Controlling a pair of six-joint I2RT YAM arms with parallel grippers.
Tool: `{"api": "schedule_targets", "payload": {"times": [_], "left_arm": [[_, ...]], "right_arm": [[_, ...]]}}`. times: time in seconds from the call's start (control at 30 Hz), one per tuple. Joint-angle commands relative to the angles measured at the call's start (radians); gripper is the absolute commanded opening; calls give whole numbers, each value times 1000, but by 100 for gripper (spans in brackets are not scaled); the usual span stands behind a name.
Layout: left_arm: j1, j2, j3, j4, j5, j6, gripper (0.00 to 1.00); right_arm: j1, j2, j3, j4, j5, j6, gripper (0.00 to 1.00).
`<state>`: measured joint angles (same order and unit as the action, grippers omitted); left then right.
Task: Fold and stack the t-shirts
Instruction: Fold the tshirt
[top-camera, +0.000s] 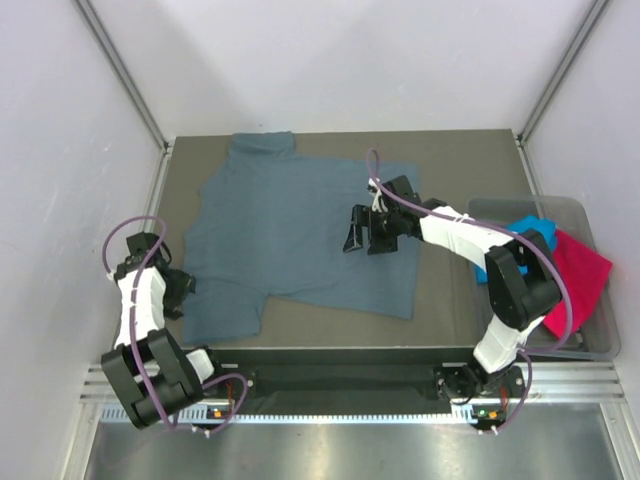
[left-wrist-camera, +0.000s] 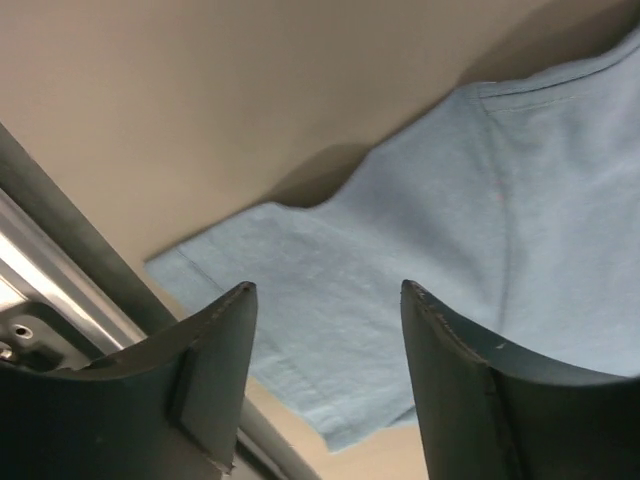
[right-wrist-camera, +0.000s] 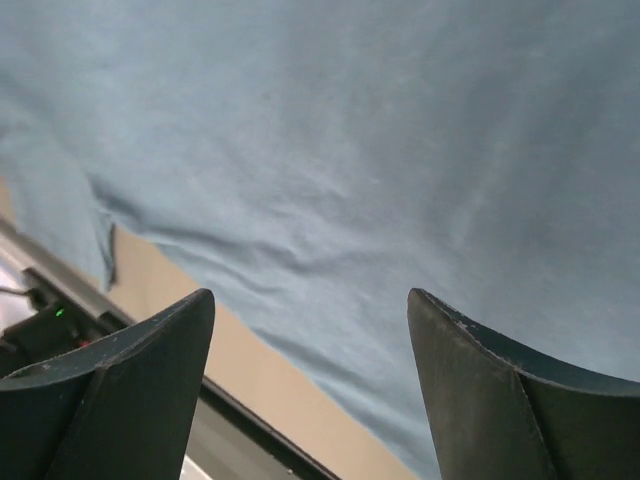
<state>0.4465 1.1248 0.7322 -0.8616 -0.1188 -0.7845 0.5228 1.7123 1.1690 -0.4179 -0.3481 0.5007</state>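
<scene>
Top view: nearest, my left jaws hover at the near-left sleeve (top-camera: 225, 310) of the large dusty slate-blue cloth t-shirt (top-camera: 290, 235), which lies flat on the brown counter (top-camera: 450, 290). My right jaws hover over the shirt's right half. To fold well, I'd pinch the edges squarely and lift both together.

Left wrist: jaws wide open and empty, above that sleeve.

Right wrist: jaws wide open and empty, above the shirt's body near its hem.

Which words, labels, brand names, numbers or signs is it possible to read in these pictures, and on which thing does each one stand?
There are none: no text can be read in any view.
The slate-blue t-shirt is plain in all three views.
The turquoise t-shirt and the pink t-shirt in the clear tub show no print or label.
</scene>
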Motion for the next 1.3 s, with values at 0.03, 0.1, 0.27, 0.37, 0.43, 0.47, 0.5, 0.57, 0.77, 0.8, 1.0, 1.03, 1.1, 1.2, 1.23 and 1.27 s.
{"api": "schedule_targets", "payload": {"times": [0.03,0.1,0.27,0.37,0.43,0.47,0.5,0.57,0.77,0.8,1.0,1.03,1.1,1.2,1.23,1.27], "left_arm": [[26,23,10,35,24,111,65],[38,24,-7,47,25,102,65],[49,15,-16,26,13,42,57],[52,-42,-71,68,36,-42,48],[54,-46,-111,91,53,-77,40],[54,-42,-122,99,62,-99,38],[52,-27,-134,102,56,-104,39],[54,-8,-137,98,35,-116,42],[54,21,-136,115,4,-105,55],[54,33,-134,105,-10,-107,57],[55,116,-146,114,-47,-167,57],[57,130,-154,128,-38,-168,56],[58,159,-174,171,-12,-177,53],[58,184,-186,220,4,-177,39],[60,185,-185,226,1,-170,35],[60,187,-182,223,-4,-168,31]], "right_arm": [[6,-46,-60,148,-109,55,78],[6,-51,-74,157,-118,56,78],[5,-62,-97,174,-132,53,78],[6,-60,-101,194,-140,59,78],[6,-53,-104,200,-146,59,78],[5,-48,-106,200,-147,59,78],[3,-45,-111,200,-149,59,78],[3,-43,-121,209,-149,58,78],[2,-33,-141,217,-157,64,78],[2,-34,-141,211,-157,65,78],[3,-55,-155,211,-143,76,77],[5,-59,-163,211,-141,79,78],[3,-66,-181,208,-138,78,78],[5,-89,-227,206,-114,88,78],[3,-95,-242,208,-108,97,78],[2,-102,-256,197,-97,104,78]]}}
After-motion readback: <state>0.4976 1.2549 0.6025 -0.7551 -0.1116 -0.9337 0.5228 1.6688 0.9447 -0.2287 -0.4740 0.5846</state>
